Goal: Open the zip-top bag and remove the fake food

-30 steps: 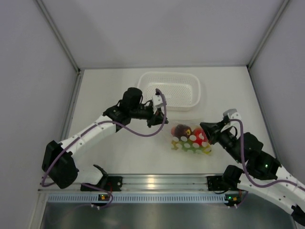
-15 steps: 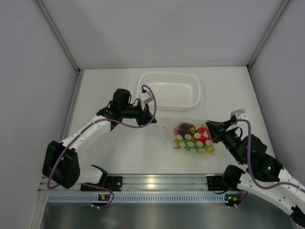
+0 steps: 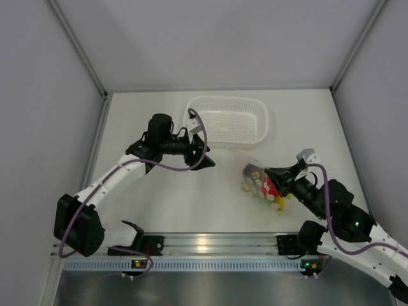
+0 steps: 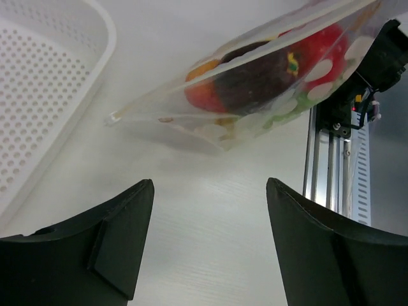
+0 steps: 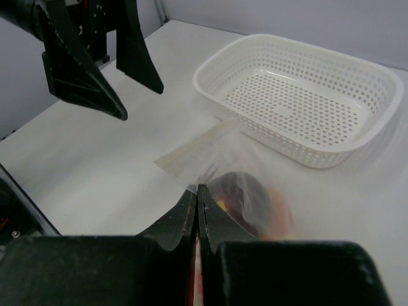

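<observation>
The zip-top bag [image 3: 257,180] is clear with white dots and hangs tilted off the table, right of centre. My right gripper [image 3: 273,176] is shut on its edge; in the right wrist view the jaws [image 5: 199,189] pinch the plastic. Fake food shows through the bag: a dark maroon fruit [image 5: 245,191], a red tomato [image 4: 322,44] and a yellow piece [image 3: 280,203]. My left gripper [image 3: 209,155] stands open to the left of the bag, apart from it. In the left wrist view its fingertips [image 4: 209,182] have only bare table between them and the bag [image 4: 255,83] is beyond.
A white perforated basket [image 3: 227,118] stands empty at the back centre, just behind the bag and close to the left gripper. The aluminium rail [image 3: 204,243] with the arm bases runs along the near edge. Grey walls close in the table on three sides.
My left gripper has drawn back to the left and gone from shut to open. The bag, which was stretched between both grippers, has bunched toward the right gripper and is tilted up.
</observation>
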You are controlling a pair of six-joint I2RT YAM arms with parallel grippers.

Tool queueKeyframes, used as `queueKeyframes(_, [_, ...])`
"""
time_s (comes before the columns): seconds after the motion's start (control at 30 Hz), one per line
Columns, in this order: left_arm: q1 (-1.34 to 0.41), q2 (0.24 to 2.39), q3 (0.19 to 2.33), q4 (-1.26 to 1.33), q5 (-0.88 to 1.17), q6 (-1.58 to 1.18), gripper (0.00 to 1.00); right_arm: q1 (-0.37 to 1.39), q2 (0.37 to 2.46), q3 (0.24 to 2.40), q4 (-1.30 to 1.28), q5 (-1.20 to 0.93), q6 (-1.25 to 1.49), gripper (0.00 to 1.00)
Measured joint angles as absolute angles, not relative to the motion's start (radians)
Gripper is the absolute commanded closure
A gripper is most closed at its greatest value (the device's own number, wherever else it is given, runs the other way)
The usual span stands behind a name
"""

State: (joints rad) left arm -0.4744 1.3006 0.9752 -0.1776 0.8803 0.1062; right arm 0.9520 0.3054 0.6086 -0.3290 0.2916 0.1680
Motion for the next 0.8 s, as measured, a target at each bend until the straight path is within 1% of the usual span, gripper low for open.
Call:
queueKeyframes(0.13, [-0.535, 1.296, 1.045, -0.120, 0.861, 0.107, 0.26, 0.952, 0.330, 0.609, -0.329, 0.233, 0.156, 1.00])
queueKeyframes(0.27, [-0.582, 1.305, 1.068, -0.048, 0.847, 0.106, 0.29, 0.952, 0.345, 0.609, -0.329, 0.201, 0.149, 1.00])
queueKeyframes(0.53, [-0.595, 1.384, 1.100, 0.021, 0.841, 0.112, 0.33, 0.952, 0.351, 0.609, -0.329, 0.089, 0.122, 1.00])
queueKeyframes(0.8, [-0.604, 1.406, 1.090, 0.048, 0.904, 0.149, 0.37, 0.952, 0.377, 0.609, -0.329, 0.003, 0.104, 1.00])
